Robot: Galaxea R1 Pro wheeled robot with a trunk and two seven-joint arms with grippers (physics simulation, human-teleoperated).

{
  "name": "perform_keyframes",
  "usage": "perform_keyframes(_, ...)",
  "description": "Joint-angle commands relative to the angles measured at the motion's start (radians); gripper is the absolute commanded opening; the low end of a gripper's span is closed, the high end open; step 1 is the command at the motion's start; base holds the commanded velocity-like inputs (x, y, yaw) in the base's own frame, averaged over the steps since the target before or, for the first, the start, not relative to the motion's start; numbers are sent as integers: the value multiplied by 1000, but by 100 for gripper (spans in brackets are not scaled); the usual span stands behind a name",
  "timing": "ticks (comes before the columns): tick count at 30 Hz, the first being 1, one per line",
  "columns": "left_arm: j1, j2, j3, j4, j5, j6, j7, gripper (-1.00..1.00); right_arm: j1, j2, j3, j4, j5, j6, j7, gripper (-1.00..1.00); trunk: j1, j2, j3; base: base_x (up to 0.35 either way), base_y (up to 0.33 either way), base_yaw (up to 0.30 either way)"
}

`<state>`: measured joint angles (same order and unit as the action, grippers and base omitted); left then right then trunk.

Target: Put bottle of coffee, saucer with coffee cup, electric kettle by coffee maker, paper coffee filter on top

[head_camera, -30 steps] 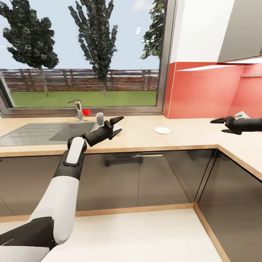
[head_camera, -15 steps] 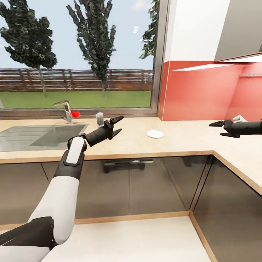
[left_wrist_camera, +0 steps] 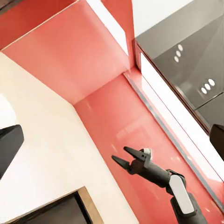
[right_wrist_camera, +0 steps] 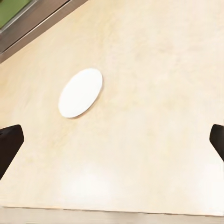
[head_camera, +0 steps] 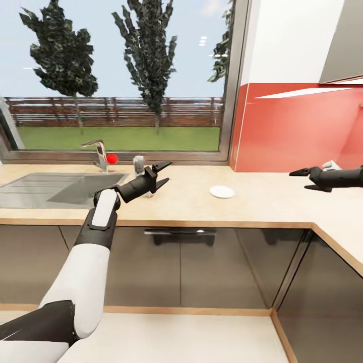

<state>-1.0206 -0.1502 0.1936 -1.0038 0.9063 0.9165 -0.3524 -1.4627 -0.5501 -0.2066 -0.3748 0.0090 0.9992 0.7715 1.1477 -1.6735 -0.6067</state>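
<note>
A white saucer [head_camera: 222, 191] lies flat on the beige countertop [head_camera: 262, 204], between my two arms; it is also in the right wrist view [right_wrist_camera: 80, 92]. My left gripper [head_camera: 168, 172] hovers over the counter to the saucer's left, open and holding nothing. My right gripper [head_camera: 298, 180] hangs above the counter's right part, near the red wall, also open and empty. The left wrist view catches the right gripper [left_wrist_camera: 120, 153] with its fingers spread in front of the red wall.
A steel sink [head_camera: 60, 186] with a tap [head_camera: 96, 151] and red knob [head_camera: 112, 159] sits at the left under the window. The small grey piece near the tap is part of my left gripper. The counter turns a corner at the right; dark cabinet fronts [head_camera: 201, 262] run below.
The whole view has shifted, so the camera moved: the saucer and sink now sit slightly further right in the picture than half a second ago. Both arms keep their pose, grippers still open.
</note>
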Motion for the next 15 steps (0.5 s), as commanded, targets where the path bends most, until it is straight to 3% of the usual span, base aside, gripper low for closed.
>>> perform_keyframes(1, -1, -2, 4, 1, -4, 7, -5, 100, -1, 0, -5, 5, 1, 7, 2, 100, 0, -1, -1, 25, -21, 261)
perform_keyframes(4, -1, -2, 4, 1, -4, 7, -5, 100, -1, 1, -5, 10, 2, 7, 2, 100, 0, -1, 1, 108, -26, 251)
perform_keyframes(15, -1, -2, 3, 0, -4, 7, -5, 100, 0, 2, -5, 22, 2, 7, 2, 100, 0, -1, 1, 217, -102, 75)
